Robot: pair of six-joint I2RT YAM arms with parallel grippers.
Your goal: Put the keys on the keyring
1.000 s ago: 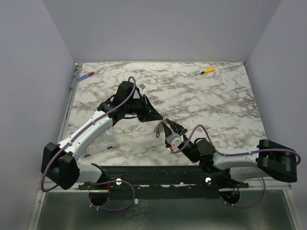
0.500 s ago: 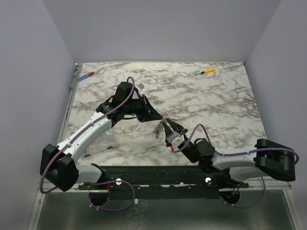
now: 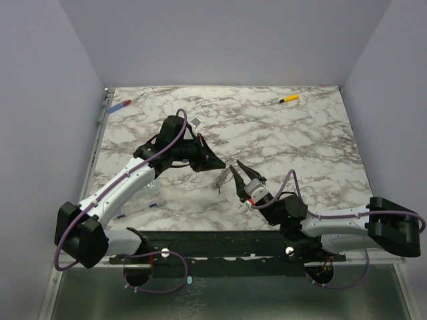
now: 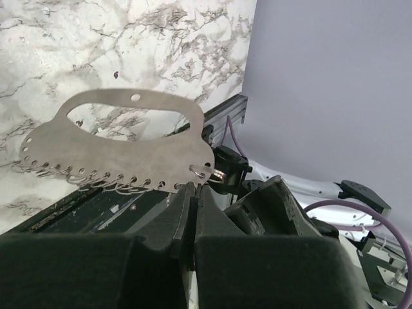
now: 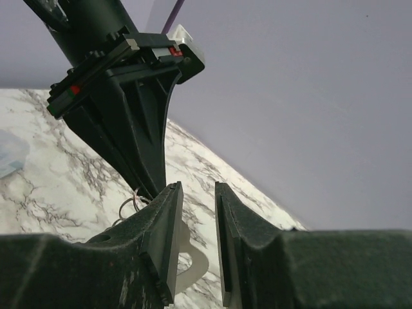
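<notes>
One left end effector (image 4: 192, 193) clamped on keys (image 4: 122, 148), right end effector (image 5: 196, 193) narrowly parted, just beside them

Overhead from behind; close, opposed wrist views sharing the keys (image 4: 122, 145)

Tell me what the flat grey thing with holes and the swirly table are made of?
The key piece looks like thin bare metal: dull silver-grey, with clean punched holes. The keyring at its corner seems shiny wire. The table looks like marble, white with grey veins, maybe only printed.
</notes>
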